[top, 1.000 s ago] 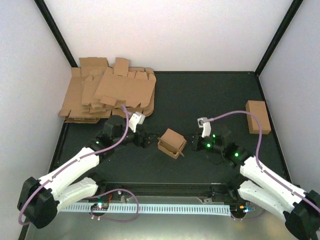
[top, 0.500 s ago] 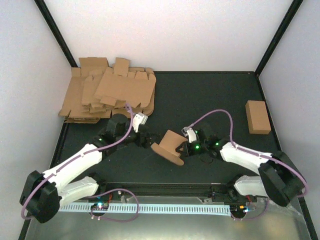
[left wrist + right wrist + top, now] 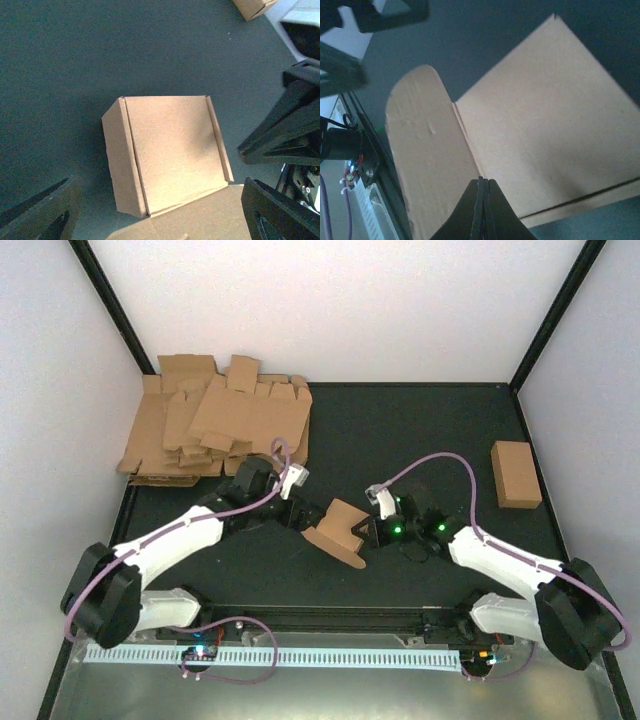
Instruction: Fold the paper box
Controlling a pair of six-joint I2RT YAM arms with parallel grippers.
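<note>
Paper box (image 3: 345, 524): brown kraft cardboard, matt, partly erected; sits approx. centre of dark surface (image 3: 420, 430), betw. the two arms; flat rectangular panel w. narrow creased side strips; one rounded flap (image 3: 427, 150) splayed outward. Left jaws: spread wide, one each side of box, no contact visible. Right jaws: closed tip-to-tip, forming a thin wedge over the flap crease; contact w. card cannot be confirmed. Heap of flat die-cut blanks (image 3: 215, 430) rear-left; plain cardboard brick (image 3: 516, 474) far right.
</note>
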